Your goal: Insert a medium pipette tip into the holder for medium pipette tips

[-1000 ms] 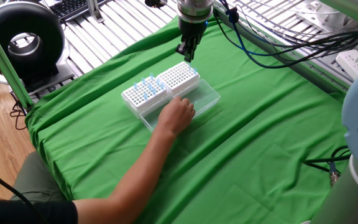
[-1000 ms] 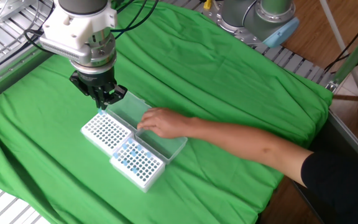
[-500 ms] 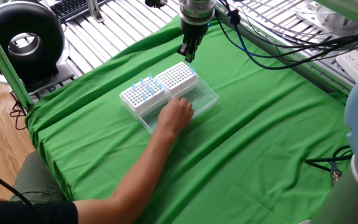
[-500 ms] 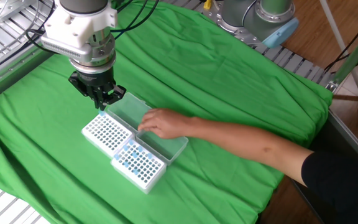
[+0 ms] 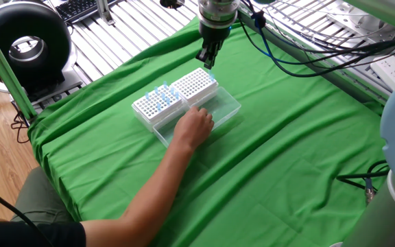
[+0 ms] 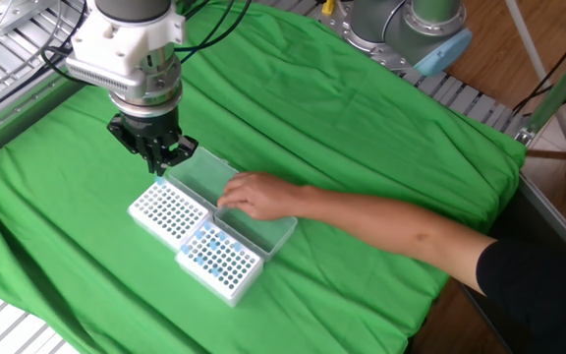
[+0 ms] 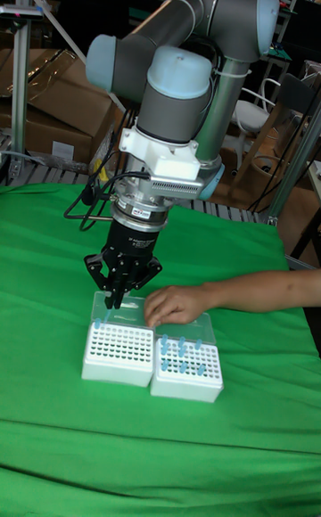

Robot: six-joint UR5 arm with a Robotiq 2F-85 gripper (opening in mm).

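Two white racks stand side by side on the green cloth. The holder for medium pipette tips [image 5: 194,84] [image 6: 168,208] [image 7: 118,352] is the one with mostly bare holes. My gripper [image 5: 208,63] [image 6: 161,165] [image 7: 116,296] hangs a little above its far corner, fingers close together. A thin pale-blue pipette tip [image 7: 108,314] points down from them toward the corner holes. It is too small to make out in the other views. The look-alike rack [image 5: 158,103] [image 6: 219,258] [image 7: 185,365] holds several blue tips.
A person's hand [image 5: 196,127] [image 6: 254,194] [image 7: 174,303] rests on the clear lid [image 5: 226,110] [image 6: 199,175] that lies open beside the racks, the forearm reaching across the cloth. Metal rollers [image 5: 115,34] and cables [image 5: 286,58] border the table.
My gripper has come down slightly above the rack's far corner. The hand and both racks stayed where they were.
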